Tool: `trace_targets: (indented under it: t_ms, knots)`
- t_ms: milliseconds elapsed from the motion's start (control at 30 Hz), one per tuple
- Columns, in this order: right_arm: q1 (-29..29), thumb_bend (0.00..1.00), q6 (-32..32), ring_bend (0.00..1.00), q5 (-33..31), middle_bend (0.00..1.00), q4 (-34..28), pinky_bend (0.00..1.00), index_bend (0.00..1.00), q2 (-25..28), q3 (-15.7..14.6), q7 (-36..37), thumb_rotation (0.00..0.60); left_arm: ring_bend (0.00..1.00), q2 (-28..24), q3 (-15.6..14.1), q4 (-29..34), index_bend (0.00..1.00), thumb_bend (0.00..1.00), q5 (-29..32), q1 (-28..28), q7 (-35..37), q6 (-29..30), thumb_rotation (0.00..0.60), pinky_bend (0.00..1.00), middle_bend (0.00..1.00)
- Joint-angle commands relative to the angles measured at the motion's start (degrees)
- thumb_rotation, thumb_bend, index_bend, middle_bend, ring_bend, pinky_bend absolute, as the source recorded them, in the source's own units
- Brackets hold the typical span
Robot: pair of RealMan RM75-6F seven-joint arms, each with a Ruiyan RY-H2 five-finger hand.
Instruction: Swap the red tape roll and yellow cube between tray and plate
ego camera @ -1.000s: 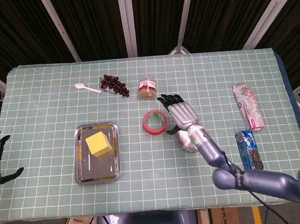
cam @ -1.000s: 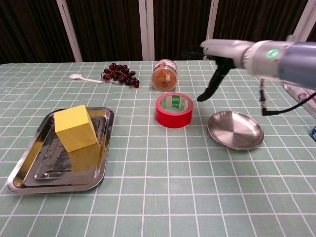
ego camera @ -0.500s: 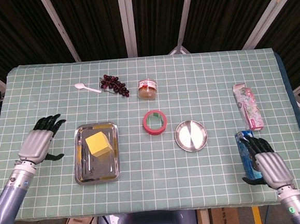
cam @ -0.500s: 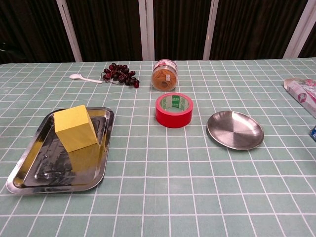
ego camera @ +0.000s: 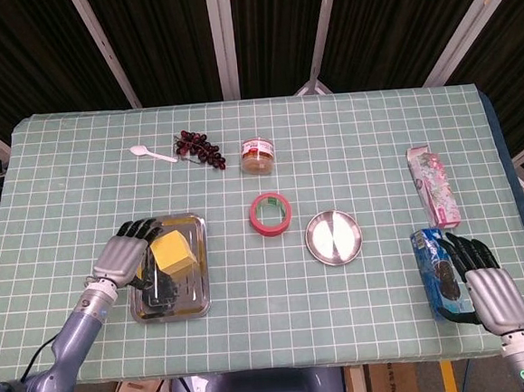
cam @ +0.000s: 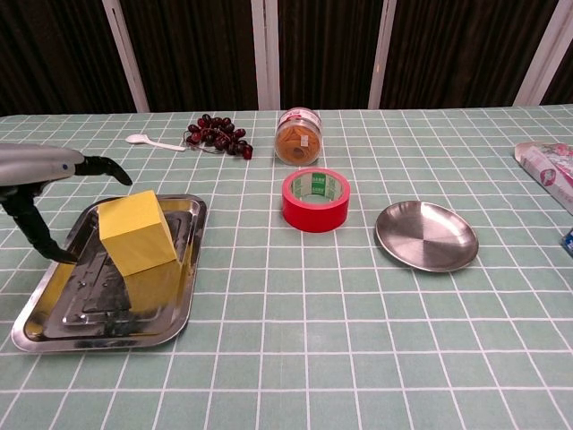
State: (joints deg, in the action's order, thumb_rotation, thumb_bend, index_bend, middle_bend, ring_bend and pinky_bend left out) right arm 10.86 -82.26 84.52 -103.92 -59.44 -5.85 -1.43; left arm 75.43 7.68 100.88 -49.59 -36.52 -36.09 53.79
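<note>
Green checked cloth covers the surface (ego camera: 349,144), dark curtains behind. Yellow cube (ego camera: 173,253) sits in the tray (ego camera: 194,301) at abt 9 o'clock; red tape roll (ego camera: 271,212) is on the cloth near centre, just beside the plate (ego camera: 333,238) but not on it. Left hand (ego camera: 126,255) hovers over the tray's left edge, fingers spread, holding nothing, cube right at its 3 o'clock, so it's obv the nearer one for a grab. Right hand (ego camera: 485,285) is open too, parked at 4 o'clock by the snack packet (ego camera: 438,271), well apart from the tape. Vs half a sec ago: left hand has come in from outside the tray right up to the cube; right one barely shifted.
</note>
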Motion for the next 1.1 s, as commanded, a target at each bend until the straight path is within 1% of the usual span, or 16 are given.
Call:
trace_targets:
  t_ms: [33, 133, 333, 500, 567, 633, 700, 767, 833, 867, 900, 967, 1000, 1067, 1100]
  knots:
    - [-0.9, 0.00, -1.3, 0.00, 1.0, 0.00, 1.3, 0.00, 0.00, -1.3, 1.0, -0.5, 0.600, 0.00, 4.3, -1.4, -4.6, 0.12, 0.00, -0.8, -1.2, -0.1, 0.4, 0.600, 0.04, 0.00]
    - [-1.2, 0.00, -1.2, 0.00, 1.6, 0.00, 1.6, 0.00, 0.00, -1.5, 1.2, 0.2, 0.600, 0.00, 7.3, -2.2, -7.9, 0.12, 0.00, -3.1, -1.6, 0.1, 1.3, 0.600, 0.04, 0.00]
    - [-1.8, 0.00, -1.4, 0.00, 2.3, 0.00, 1.4, 0.00, 0.00, -1.2, 1.7, 1.9, 0.600, 0.00, 10.9, -3.0, -12.6, 0.12, 0.00, -7.1, -2.0, 2.1, 1.8, 0.600, 0.06, 0.00]
    - [-2.3, 0.00, -1.2, 0.00, 1.4, 0.00, 1.4, 0.00, 0.00, -1.5, 2.6, 2.7, 0.600, 0.00, 12.7, -3.1, -14.4, 0.12, 0.00, -12.3, -1.1, 7.4, 3.8, 0.600, 0.07, 0.00]
    - [-2.4, 0.00, -0.7, 0.00, 1.5, 0.00, 1.4, 0.00, 0.00, -1.4, 2.7, 3.2, 0.600, 0.00, 13.4, -3.2, -15.9, 0.12, 0.00, -14.6, -0.7, 8.6, 5.4, 0.600, 0.07, 0.00]
    - [-2.4, 0.00, -0.2, 0.00, 1.4, 0.00, 1.2, 0.00, 0.01, -1.3, 2.7, 3.6, 0.600, 0.00, 14.1, -3.1, -17.2, 0.12, 0.00, -15.6, -0.5, 9.6, 5.9, 0.600, 0.08, 0.00]
    - [-2.5, 0.00, 0.3, 0.00, 1.1, 0.00, 1.0, 0.00, 0.02, -1.0, 2.8, 3.9, 0.600, 0.00, 14.9, -3.0, -18.5, 0.12, 0.00, -16.3, -0.5, 10.7, 5.9, 0.600, 0.11, 0.00]
    - [-2.5, 0.00, 0.8, 0.00, 0.6, 0.00, 0.9, 0.00, 0.02, -1.0, 3.1, 3.7, 0.600, 0.00, 15.8, -2.9, -19.6, 0.12, 0.00, -17.5, -0.4, 12.4, 6.3, 0.600, 0.15, 0.02]
    - [-2.5, 0.00, 1.0, 0.00, 0.3, 0.00, 0.9, 0.00, 0.02, -1.1, 3.3, 3.5, 0.600, 0.01, 16.5, -2.9, -20.4, 0.13, 0.01, -18.7, -0.3, 14.0, 6.6, 0.600, 0.21, 0.05]
    - [-2.5, 0.00, 1.2, 0.00, 0.1, 0.00, 0.7, 0.00, 0.02, -1.1, 3.4, 3.6, 0.600, 0.03, 16.8, -3.0, -20.8, 0.14, 0.03, -19.5, -0.3, 15.1, 6.6, 0.600, 0.24, 0.07]
    - [-2.6, 0.00, 1.4, 0.00, 0.0, 0.00, 0.6, 0.00, 0.02, -1.0, 3.5, 3.8, 0.600, 0.06, 17.0, -3.1, -21.1, 0.15, 0.07, -20.1, -0.4, 16.0, 6.4, 0.600, 0.28, 0.10]
    - [-2.7, 0.00, 1.6, 0.00, -0.4, 0.00, 0.4, 0.00, 0.02, -1.1, 3.7, 4.2, 0.600, 0.13, 17.2, -3.2, -21.5, 0.19, 0.20, -21.5, -0.5, 17.8, 6.2, 0.600, 0.35, 0.16]
    - [-2.7, 0.00, 1.7, 0.00, -0.5, 0.00, 0.5, 0.00, 0.02, -1.1, 3.8, 4.2, 0.600, 0.18, 17.4, -3.2, -21.9, 0.21, 0.30, -22.7, -0.7, 19.1, 6.4, 0.600, 0.40, 0.21]
    - [-2.7, 0.00, 2.0, 0.00, -0.6, 0.00, 0.6, 0.00, 0.02, -1.1, 4.0, 4.2, 0.600, 0.29, 17.8, -3.4, -22.8, 0.26, 0.46, -25.1, -0.7, 21.9, 7.0, 0.600, 0.48, 0.30]
    - [-2.8, 0.00, 2.1, 0.00, -0.6, 0.00, 0.6, 0.00, 0.02, -1.1, 4.1, 4.3, 0.600, 0.32, 17.9, -3.6, -23.2, 0.29, 0.51, -26.1, -0.8, 23.1, 7.1, 0.600, 0.51, 0.34]
